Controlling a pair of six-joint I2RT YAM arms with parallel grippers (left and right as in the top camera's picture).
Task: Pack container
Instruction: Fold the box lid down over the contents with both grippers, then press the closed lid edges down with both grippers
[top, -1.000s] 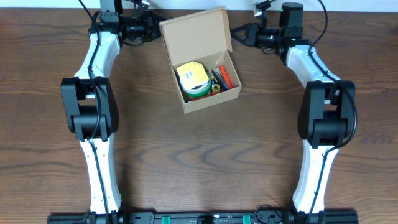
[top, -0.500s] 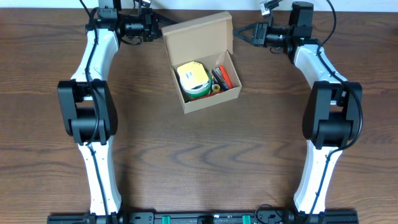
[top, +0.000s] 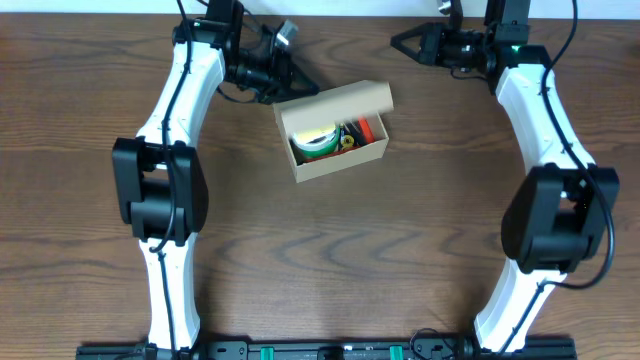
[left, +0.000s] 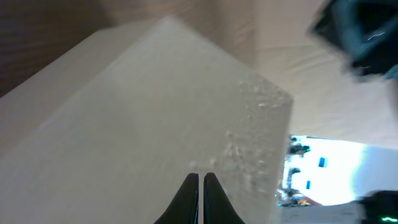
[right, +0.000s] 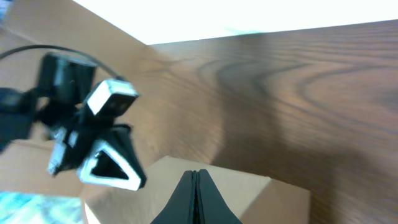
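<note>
The container (top: 340, 163), a brown cardboard box, stands at the table's middle back. Its flap lid (top: 335, 101) leans forward over the opening and half covers it. Inside show a yellow and green tape roll (top: 312, 142) and a red and black cutter (top: 361, 131). My left gripper (top: 305, 89) is shut, its tips against the back of the lid (left: 155, 112), which fills the left wrist view. My right gripper (top: 394, 40) is shut and empty, apart from the box at its back right. In the right wrist view its fingertips (right: 194, 173) point at the lid (right: 255, 196).
The brown wooden table (top: 330, 260) runs under both arms. The right wrist view shows the left gripper's camera mount (right: 93, 140) beside the box. A pale wall lies past the table's back edge (top: 340, 8).
The lid has swung from upright to leaning over the box. My left gripper moved right and down behind it. My right gripper drew back a little to the right.
</note>
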